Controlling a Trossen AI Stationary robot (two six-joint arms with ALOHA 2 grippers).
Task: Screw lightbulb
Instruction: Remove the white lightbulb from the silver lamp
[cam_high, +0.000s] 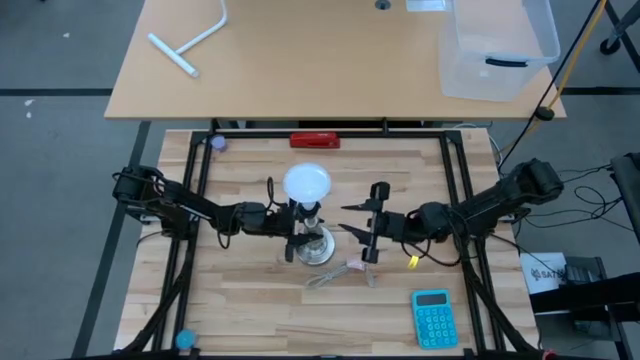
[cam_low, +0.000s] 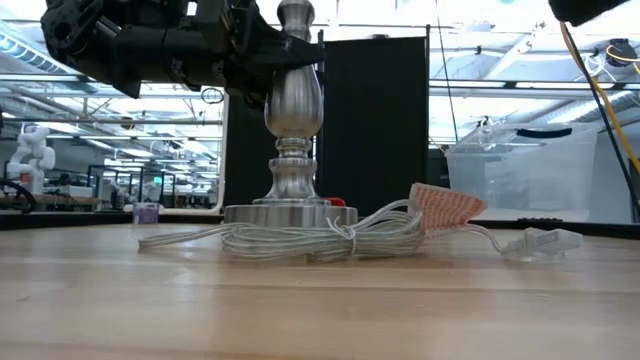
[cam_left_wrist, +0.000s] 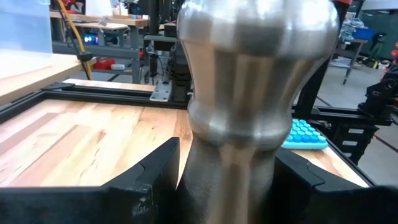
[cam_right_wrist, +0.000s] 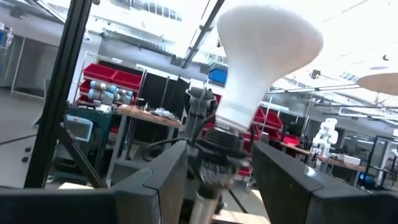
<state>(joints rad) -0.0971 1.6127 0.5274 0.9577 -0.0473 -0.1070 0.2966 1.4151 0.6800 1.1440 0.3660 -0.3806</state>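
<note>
The white lightbulb (cam_high: 307, 183) sits base-down in the black socket (cam_right_wrist: 221, 146) on top of the silver lamp stand (cam_low: 293, 100). The stand is upright, with its round foot (cam_low: 290, 212) on the table. My left gripper (cam_high: 297, 238) comes from the table's left and is shut on the stand's stem; it also shows in the left wrist view (cam_left_wrist: 227, 168). My right gripper (cam_high: 352, 219) is open, level and empty, just right of the lamp and apart from it. In the right wrist view the lightbulb (cam_right_wrist: 261, 56) shows beyond the open fingers (cam_right_wrist: 168, 180). My left gripper pinches the lamp stand's stem (cam_left_wrist: 193, 180) between its two fingers (cam_left_wrist: 155, 177), one on either side, in the stem's upper part (cam_low: 295, 45). The fingers come level from the table's left and lie across the upright stem. The stand's foot rests on the table.
A bundled white cord (cam_low: 330, 235) with a clear plug (cam_low: 540, 240) lies by the foot on the near side. A blue calculator (cam_high: 433, 318) lies near right, a red object (cam_high: 314, 141) at the far edge. A clear bin (cam_high: 495, 50) stands on the far table.
</note>
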